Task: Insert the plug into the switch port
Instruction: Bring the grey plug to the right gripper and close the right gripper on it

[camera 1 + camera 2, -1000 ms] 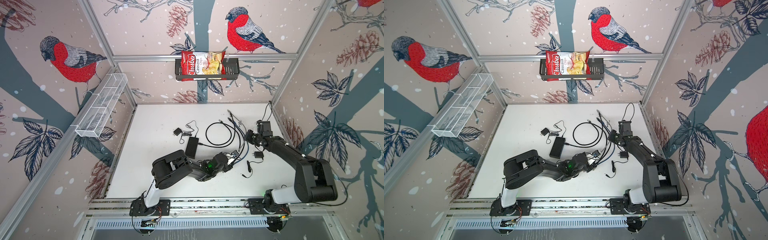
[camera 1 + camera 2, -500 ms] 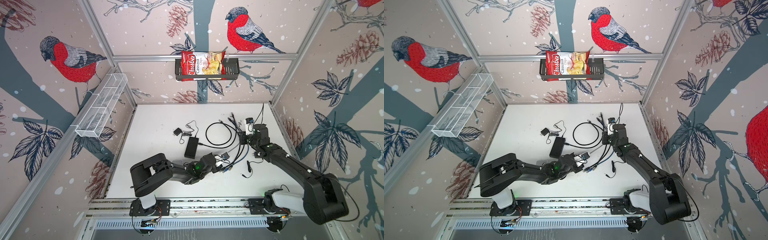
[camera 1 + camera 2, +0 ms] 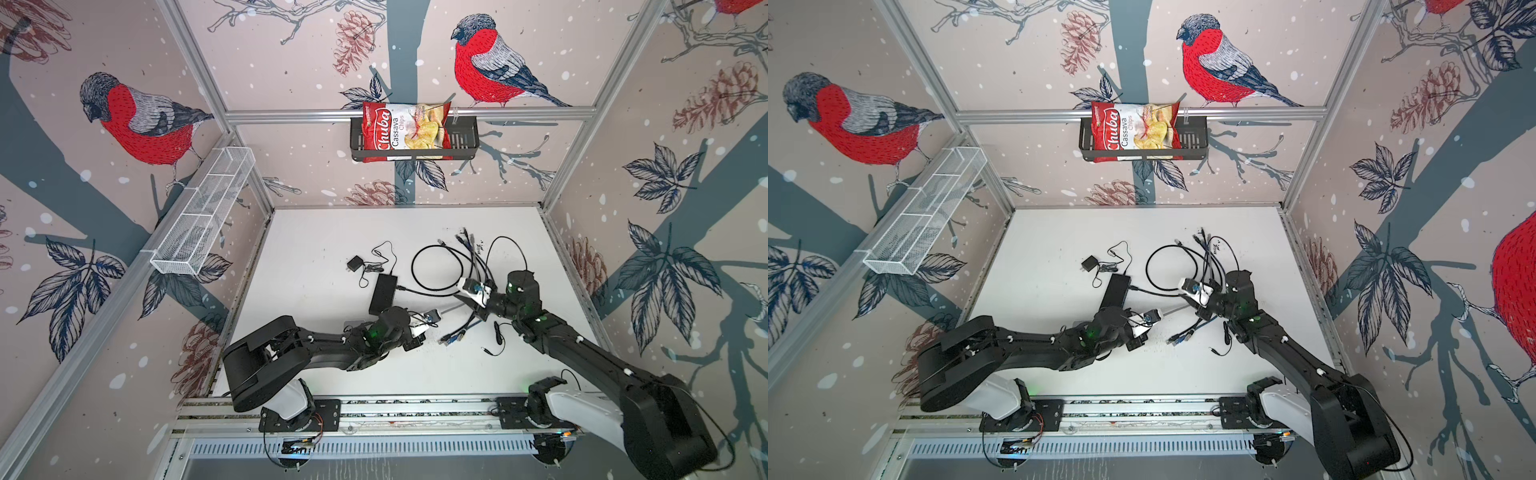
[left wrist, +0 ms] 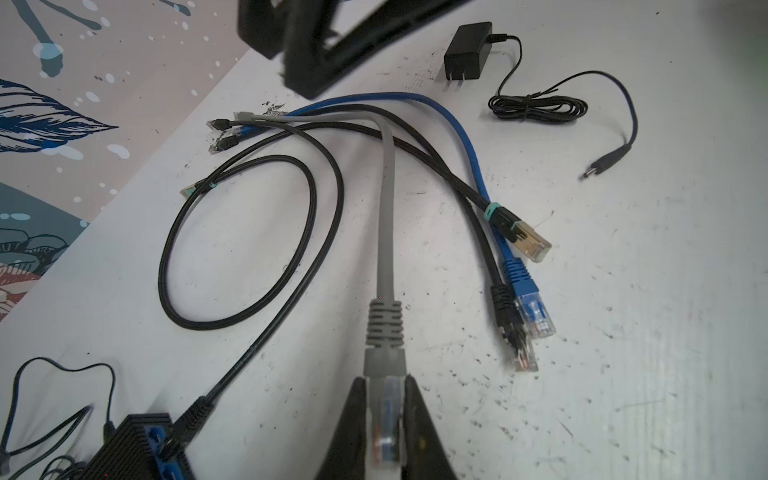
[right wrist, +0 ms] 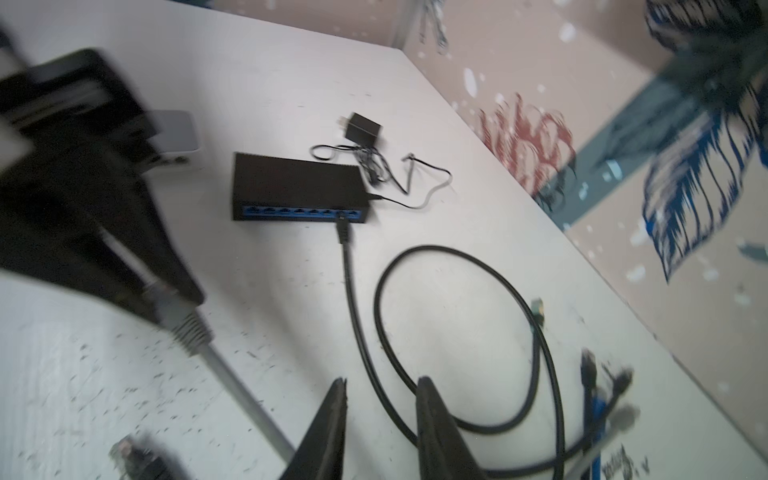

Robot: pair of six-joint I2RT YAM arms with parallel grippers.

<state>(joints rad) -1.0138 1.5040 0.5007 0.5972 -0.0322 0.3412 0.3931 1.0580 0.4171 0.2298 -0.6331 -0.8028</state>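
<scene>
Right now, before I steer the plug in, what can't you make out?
- Tip of the grey plug: left wrist view, cut by the frame edge inside the left gripper.
- Ports of the switch: blurred in the right wrist view, too small in both top views.

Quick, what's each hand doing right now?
Left hand: closed on the grey Ethernet plug.
Right hand: open, holding nothing.

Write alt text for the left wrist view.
The left gripper pinches a grey cable's clear plug over the table. Nearby lie a blue plug, a black plug, a gold-tipped plug, a power adapter and a corner of the black switch, one black cable plugged in.
</scene>
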